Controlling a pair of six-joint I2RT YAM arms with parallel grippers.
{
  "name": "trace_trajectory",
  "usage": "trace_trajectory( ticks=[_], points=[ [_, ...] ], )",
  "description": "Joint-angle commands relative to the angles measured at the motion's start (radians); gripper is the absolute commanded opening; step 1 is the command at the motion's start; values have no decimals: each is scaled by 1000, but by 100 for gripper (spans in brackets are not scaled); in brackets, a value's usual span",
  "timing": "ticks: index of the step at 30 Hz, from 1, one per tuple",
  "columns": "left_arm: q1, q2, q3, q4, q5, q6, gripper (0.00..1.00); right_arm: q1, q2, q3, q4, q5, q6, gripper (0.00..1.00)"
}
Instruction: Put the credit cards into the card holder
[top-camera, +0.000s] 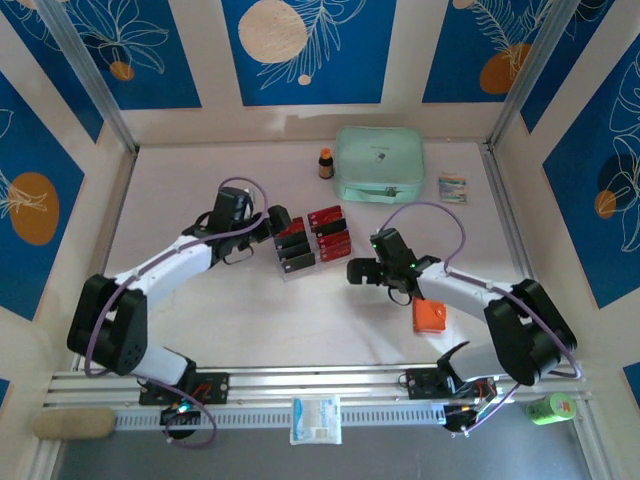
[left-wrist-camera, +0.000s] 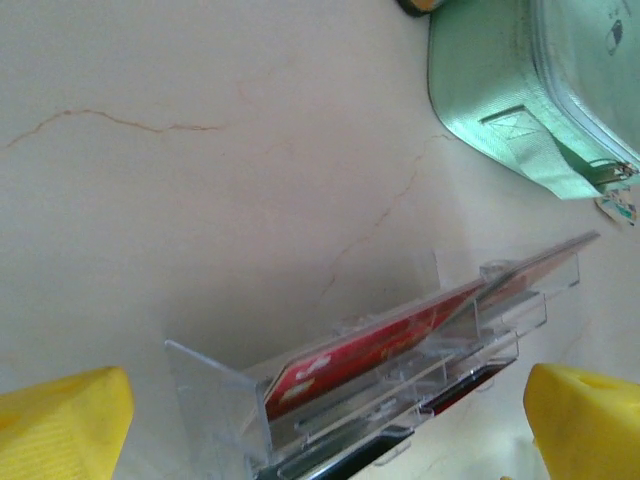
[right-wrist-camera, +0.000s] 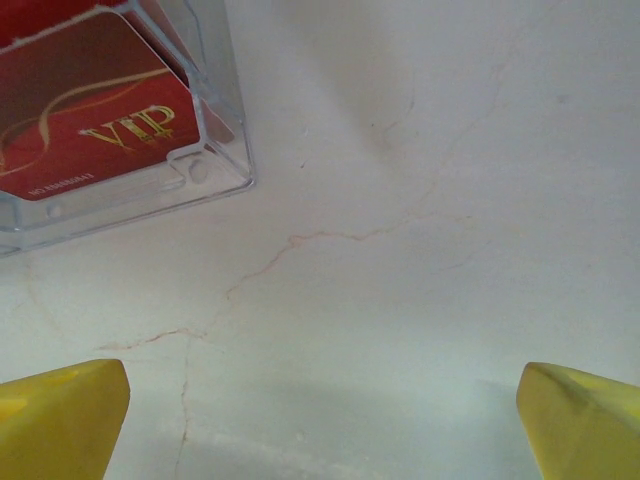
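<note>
Red and black credit cards (top-camera: 328, 224) stand in a clear plastic tray (top-camera: 284, 274) in the middle of the table. My left gripper (top-camera: 275, 222) is open at the tray's left side. In the left wrist view its yellow fingertips (left-wrist-camera: 65, 425) flank the tray, with a red card (left-wrist-camera: 380, 340) on edge inside it. My right gripper (top-camera: 360, 272) is open just right of the tray over bare table (right-wrist-camera: 380, 260), empty. A red VIP card (right-wrist-camera: 90, 110) shows at the upper left of the right wrist view. The orange card holder (top-camera: 431, 316) lies beside my right forearm, partly covered by it.
A mint-green zip pouch (top-camera: 378, 163) lies at the back, also seen from the left wrist (left-wrist-camera: 520, 100). A small brown bottle (top-camera: 326, 163) stands to its left and a small packet (top-camera: 452, 187) lies to its right. A white sachet (top-camera: 316, 420) rests on the front rail.
</note>
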Motion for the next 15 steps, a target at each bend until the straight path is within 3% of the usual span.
trace_trajectory(
  ticks=[1,15],
  points=[
    [-11,-53,-50,-36,-3,18,100,-11,-43,-15,-26,-36,21,100],
    [-112,-48,-111,115,-22,-4,100,-114,-141,-13,-76,-126,37,100]
  ],
)
